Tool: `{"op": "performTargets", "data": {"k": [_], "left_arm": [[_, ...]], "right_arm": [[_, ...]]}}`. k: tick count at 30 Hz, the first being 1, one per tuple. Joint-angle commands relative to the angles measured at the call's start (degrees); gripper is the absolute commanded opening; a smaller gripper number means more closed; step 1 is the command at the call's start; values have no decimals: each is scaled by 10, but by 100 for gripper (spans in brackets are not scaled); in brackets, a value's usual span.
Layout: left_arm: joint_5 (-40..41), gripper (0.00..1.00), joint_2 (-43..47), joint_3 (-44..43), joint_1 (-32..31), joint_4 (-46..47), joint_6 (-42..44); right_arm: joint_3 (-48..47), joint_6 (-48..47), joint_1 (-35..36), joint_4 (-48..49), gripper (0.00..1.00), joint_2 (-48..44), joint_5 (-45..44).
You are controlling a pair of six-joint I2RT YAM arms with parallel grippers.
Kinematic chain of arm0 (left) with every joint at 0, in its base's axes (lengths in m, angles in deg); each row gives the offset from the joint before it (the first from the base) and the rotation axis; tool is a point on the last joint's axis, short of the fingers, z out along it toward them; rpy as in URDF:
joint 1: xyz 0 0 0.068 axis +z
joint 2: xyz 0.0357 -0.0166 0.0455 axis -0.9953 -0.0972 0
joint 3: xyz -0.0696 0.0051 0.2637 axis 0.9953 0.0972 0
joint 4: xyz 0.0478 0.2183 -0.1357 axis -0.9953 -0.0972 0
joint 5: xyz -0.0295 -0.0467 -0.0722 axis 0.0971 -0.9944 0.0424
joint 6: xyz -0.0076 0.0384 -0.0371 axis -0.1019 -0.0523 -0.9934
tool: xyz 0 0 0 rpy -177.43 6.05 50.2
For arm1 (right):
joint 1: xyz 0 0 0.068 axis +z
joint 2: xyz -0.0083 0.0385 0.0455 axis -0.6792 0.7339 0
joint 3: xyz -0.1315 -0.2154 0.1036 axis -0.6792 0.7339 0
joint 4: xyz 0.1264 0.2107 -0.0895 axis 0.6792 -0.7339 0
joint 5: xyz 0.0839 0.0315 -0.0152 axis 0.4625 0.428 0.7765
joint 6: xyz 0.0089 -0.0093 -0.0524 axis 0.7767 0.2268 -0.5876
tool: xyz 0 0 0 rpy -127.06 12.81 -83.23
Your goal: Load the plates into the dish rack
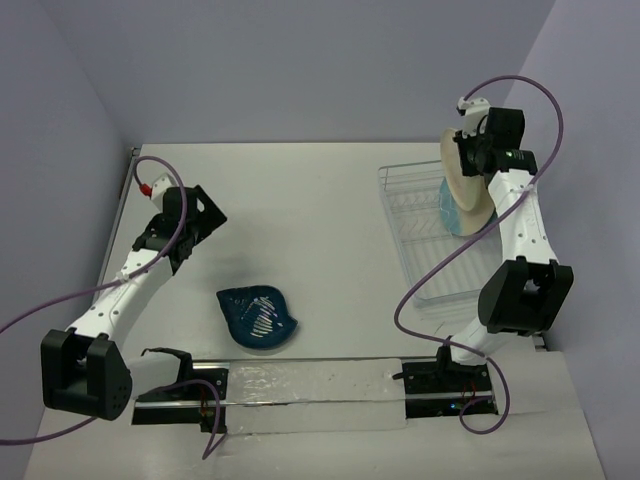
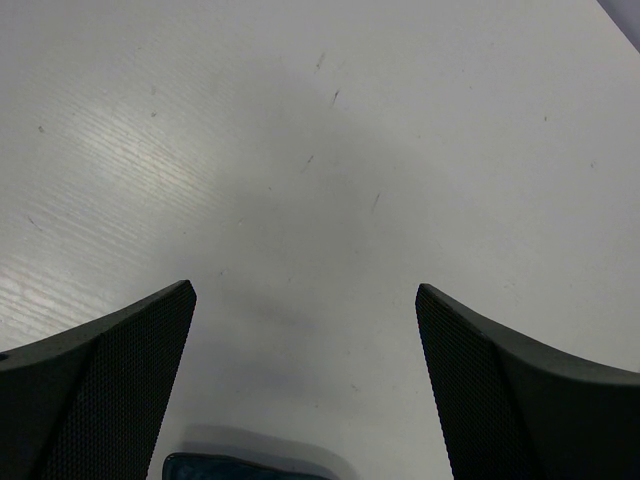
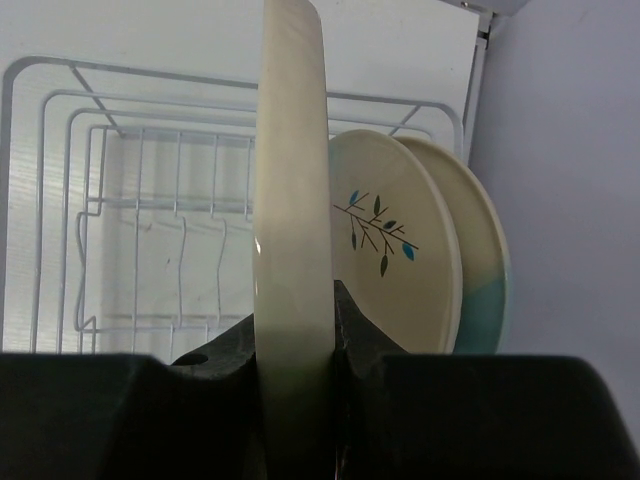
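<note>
Right gripper (image 3: pixel 297 335) clamps yellow plate (image 3: pixel 292 170) edgewise at rim; rigid, glazed, likely slippery and fragile. Left gripper (image 2: pixel 305 320) spread, empty.

- legible text, labels, brands, numbers, signs: none in any view.
- sprig plate (image 3: pixel 390 250) in the dish rack (image 3: pixel 150 230): painted twig motif only, no characters readable.

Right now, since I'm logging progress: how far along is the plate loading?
Done: two sprig plates stand in the dish rack. In hand: the right gripper clamps the pale yellow plate on edge beside them, not yet released. Left: the teal leaf dish lies on the table; the left gripper is open, empty, near it.
</note>
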Motion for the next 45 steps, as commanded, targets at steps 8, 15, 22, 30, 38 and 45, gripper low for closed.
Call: {"op": "performTargets", "data": {"k": [8, 15, 22, 30, 38, 45], "left_arm": [[-3, 99, -11, -28, -2, -11, 9], [-4, 99, -19, -37, -2, -13, 11], [-8, 99, -36, -42, -2, -11, 11], [-11, 99, -47, -45, -2, -13, 10], [-8, 99, -40, -42, -2, -18, 7], [-10, 99, -37, -39, -2, -19, 7]], "right_arm": [[-6, -23, -5, 96, 0, 17, 1], [7, -21, -5, 108, 0, 39, 2], [16, -31, -6, 127, 0, 56, -23], [28, -27, -7, 129, 0, 62, -6], [37, -5, -7, 148, 31, 74, -34], [38, 0, -7, 150, 35, 78, -41]]}}
